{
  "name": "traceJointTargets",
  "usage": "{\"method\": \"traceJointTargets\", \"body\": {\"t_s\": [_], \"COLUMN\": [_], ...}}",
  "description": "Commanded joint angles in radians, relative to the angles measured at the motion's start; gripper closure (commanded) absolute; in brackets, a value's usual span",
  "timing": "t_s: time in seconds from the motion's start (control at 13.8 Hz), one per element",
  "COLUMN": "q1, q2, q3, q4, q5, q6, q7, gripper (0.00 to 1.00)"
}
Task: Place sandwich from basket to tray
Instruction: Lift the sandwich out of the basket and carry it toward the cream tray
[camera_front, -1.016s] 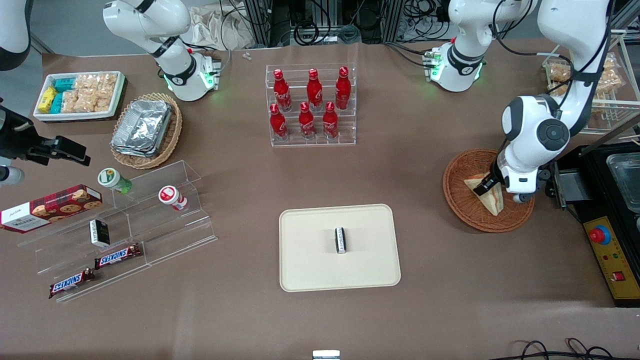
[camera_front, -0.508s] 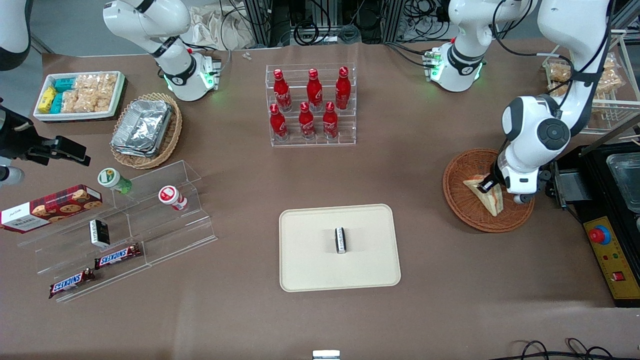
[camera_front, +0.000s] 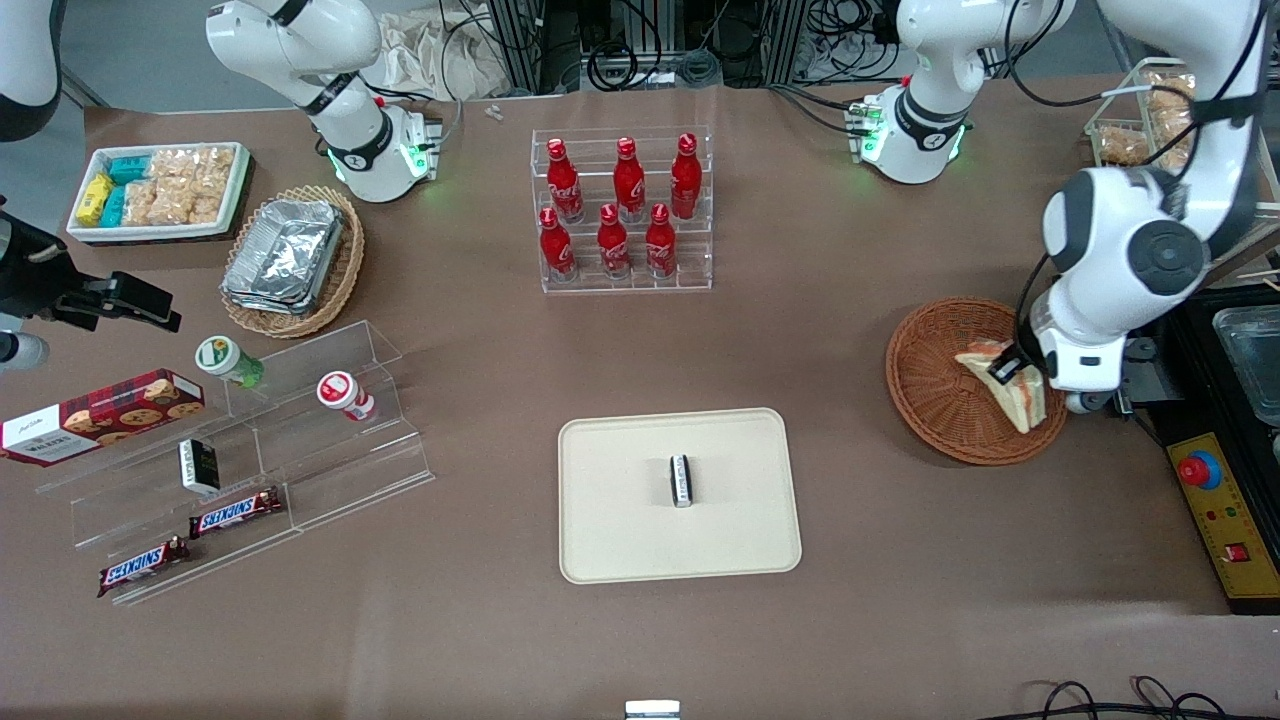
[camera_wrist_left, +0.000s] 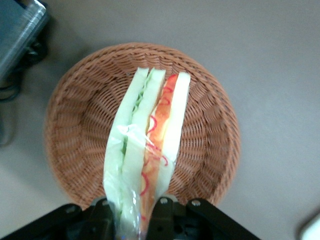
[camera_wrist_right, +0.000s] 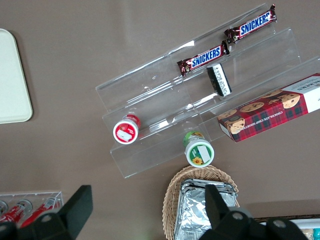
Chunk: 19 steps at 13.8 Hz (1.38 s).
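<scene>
Sandwich (camera_wrist_left: 145, 150) lifted, in pincer (camera_wrist_left: 134, 210).

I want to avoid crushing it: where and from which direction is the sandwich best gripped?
Across its flat bread faces at one end, from above. The pincer holds the sandwich this way over the basket, filling edge facing the wrist camera.

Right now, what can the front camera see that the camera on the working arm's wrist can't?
The front view, unlike the left wrist view, shows the cream tray with a small dark packet on it, the red bottles, the Snickers bars and the cookie box. Only the left wrist view shows, close up, the red, orange and green filling between the bread slices. Both show the sandwich pinched in the claw, lifted above the reddish-brown basket.
</scene>
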Motion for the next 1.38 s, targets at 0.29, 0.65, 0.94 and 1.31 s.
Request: {"method": "traceJointTargets", "body": {"t_s": [0.29,0.65,0.94,1.31], "q1": [-0.003,-0.026,-0.127,-0.218], "q2": [0.193,0.414,0.578,0.755], "q3": [-0.121,-0.344,-0.344,-0.343], "q4": [0.684,0.891,0.883,0.891], "q5": [-0.001,0.014,0.017,0.224], "q6": [-0.509,-0.515,-0.332,-0.160], "q7": [0.165,0.221,0.167,0.049], "gripper": [1.00,1.00,1.00,1.00]}}
